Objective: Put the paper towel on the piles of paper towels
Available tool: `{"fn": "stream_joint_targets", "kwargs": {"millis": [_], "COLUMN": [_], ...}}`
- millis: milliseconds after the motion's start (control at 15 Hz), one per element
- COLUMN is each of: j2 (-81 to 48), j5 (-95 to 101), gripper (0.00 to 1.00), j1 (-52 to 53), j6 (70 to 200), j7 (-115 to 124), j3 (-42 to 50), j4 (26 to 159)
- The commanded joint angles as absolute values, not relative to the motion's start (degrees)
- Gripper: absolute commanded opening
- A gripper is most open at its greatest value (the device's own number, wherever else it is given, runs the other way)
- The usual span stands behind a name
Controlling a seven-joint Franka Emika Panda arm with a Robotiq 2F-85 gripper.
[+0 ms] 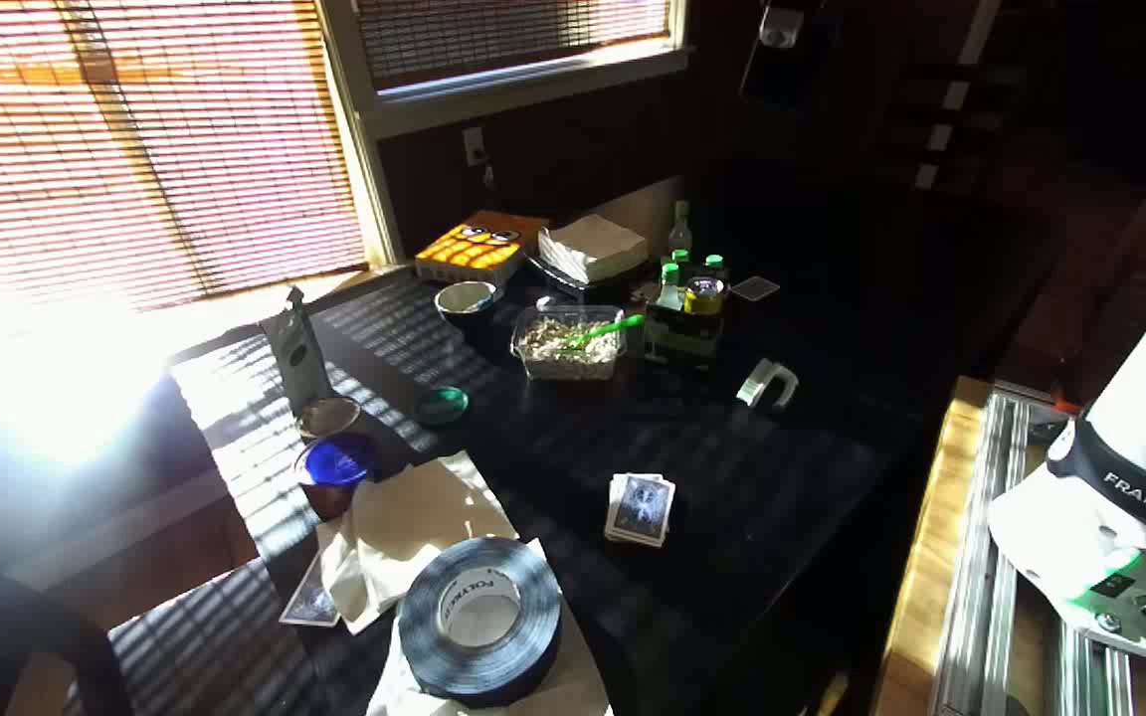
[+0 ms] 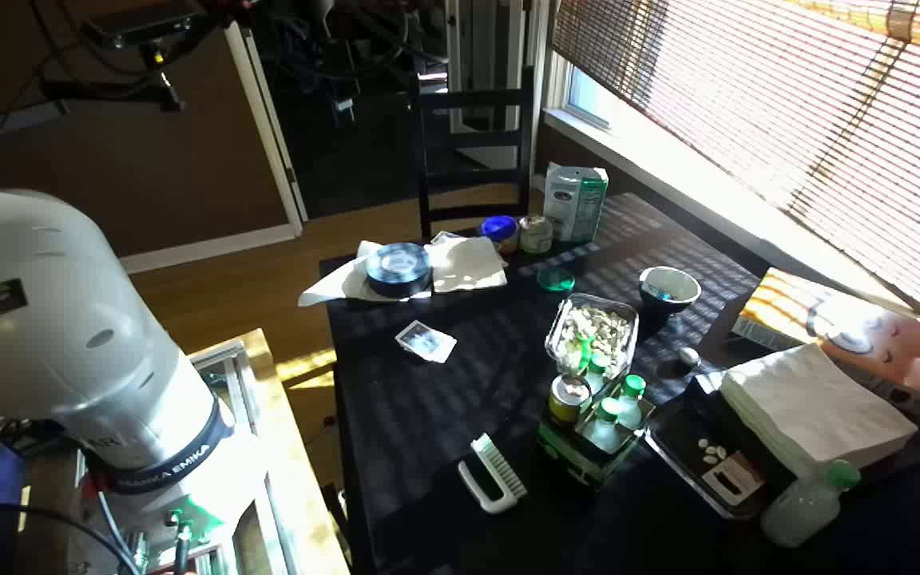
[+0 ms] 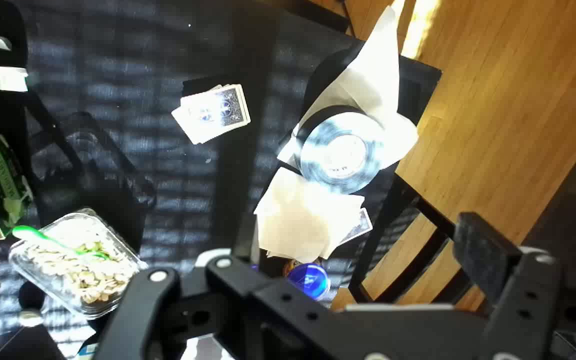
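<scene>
The paper towel (image 1: 429, 512) is a pale, roughly square sheet lying at the table's far end beside a round grey tape roll (image 1: 478, 622). It also shows in an exterior view (image 2: 472, 265) and in the wrist view (image 3: 300, 220). Edges of another sheet show beneath it. The pile of paper towels (image 2: 819, 407) is a thick whitish stack resting partly on a black tray, also in an exterior view (image 1: 593, 247). It is out of the wrist view. My gripper (image 3: 358, 245) is open and empty, raised above the table end. I can make it out darkly at the top of the exterior views.
A second sheet (image 3: 373, 87) lies under the roll. A card deck (image 3: 213, 112), a blue-lidded jar (image 3: 309, 280), an oat box (image 3: 80, 262), a bottle carrier (image 2: 592, 439), a brush (image 2: 493, 475), a bowl (image 2: 668, 289) and a yellow-orange packet (image 1: 481, 244) stand about.
</scene>
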State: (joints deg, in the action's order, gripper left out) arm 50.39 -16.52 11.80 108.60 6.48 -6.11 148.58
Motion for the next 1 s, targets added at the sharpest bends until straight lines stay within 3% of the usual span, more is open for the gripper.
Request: {"fn": "stream_joint_targets", "kwargs": {"millis": [0,533,933], "j2": [50.41,27.83,7.37], "j5": [-17.1,-18.44,-13.64], "gripper": [1.0,1.0,1.0], "j1": [10.84,12.96,12.14], "j6": [108.23,129.42,129.44], "j7": [5.91,7.03,17.81], "j3": [-6.75,-12.51,-17.46], "j4": [148.38,143.29,131.4]}}
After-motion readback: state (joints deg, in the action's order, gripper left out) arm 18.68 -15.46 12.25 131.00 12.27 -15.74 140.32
